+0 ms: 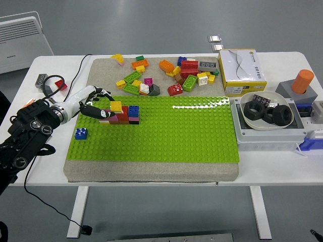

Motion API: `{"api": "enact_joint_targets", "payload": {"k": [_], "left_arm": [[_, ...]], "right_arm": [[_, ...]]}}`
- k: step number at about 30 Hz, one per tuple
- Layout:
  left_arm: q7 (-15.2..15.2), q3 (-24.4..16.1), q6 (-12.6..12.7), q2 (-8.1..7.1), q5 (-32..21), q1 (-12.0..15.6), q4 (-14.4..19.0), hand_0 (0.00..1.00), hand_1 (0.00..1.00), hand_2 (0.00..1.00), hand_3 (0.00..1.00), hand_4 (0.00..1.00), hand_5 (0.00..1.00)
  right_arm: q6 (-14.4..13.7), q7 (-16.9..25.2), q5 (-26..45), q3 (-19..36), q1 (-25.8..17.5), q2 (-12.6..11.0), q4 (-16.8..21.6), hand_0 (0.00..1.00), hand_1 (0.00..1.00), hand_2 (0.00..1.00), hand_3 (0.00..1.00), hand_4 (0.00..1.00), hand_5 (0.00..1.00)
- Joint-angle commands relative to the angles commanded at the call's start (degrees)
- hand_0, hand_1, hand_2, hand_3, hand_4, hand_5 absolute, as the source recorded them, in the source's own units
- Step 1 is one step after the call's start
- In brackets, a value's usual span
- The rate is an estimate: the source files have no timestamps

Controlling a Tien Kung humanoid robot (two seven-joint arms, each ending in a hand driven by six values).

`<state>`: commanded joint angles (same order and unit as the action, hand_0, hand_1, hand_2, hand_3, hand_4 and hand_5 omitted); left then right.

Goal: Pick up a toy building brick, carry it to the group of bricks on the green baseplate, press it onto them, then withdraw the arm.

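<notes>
Bricks (121,114) sit on green baseplate (166,136), white table (151,174).

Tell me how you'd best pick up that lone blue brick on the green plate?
Probably from straight above, pinching its two opposite side walls. The blue brick sits flat and alone on the green baseplate, studs up, with clear space all round; the left hand is nearest.

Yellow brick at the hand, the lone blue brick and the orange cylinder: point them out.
Yellow brick (116,106), head view, its top face.
Blue brick (81,133), head view, its studded top.
Orange cylinder (302,81), head view, its side.
</notes>
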<state>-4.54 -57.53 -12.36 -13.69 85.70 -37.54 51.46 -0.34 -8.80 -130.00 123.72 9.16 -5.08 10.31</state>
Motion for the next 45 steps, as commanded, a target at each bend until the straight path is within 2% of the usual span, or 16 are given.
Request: {"api": "enact_joint_targets", "payload": {"k": [7, 23, 36, 45], "left_arm": [[0.2, 0.6, 0.1, -0.33, -0.1, -0.2, -0.2, 0.932, 0.929, 0.899, 0.488, 0.811, 0.002], [0.6, 3.7, -0.2, -2.23, -1.7, -1.2, -0.1, 0.929, 0.928, 0.897, 0.489, 0.808, 0.002], [1.0, 4.6, 0.1, -1.77, -2.1, -1.6, -1.2, 0.928, 0.927, 0.896, 0.487, 0.804, 0.002], [1.1, 4.8, 0.1, -2.07, -2.2, -1.8, -1.6, 0.925, 0.926, 0.893, 0.489, 0.805, 0.002]], "right_arm": [[0.0, 0.0, 0.0, -0.3, 0.0, 0.0, 0.0, 0.518, 0.619, 0.61, 0.791, 0.853, 0.97], [0.0, 0.1, 0.0, -0.6, 0.0, 0.1, 0.0, 0.518, 0.62, 0.611, 0.792, 0.853, 0.973], [0.0, 0.2, 0.0, -0.9, 0.0, 0.2, 0.0, 0.518, 0.618, 0.612, 0.792, 0.852, 0.977], [-0.1, 0.3, 0.0, -1.1, 0.1, 0.2, 0.0, 0.518, 0.621, 0.613, 0.792, 0.851, 0.976]]}}
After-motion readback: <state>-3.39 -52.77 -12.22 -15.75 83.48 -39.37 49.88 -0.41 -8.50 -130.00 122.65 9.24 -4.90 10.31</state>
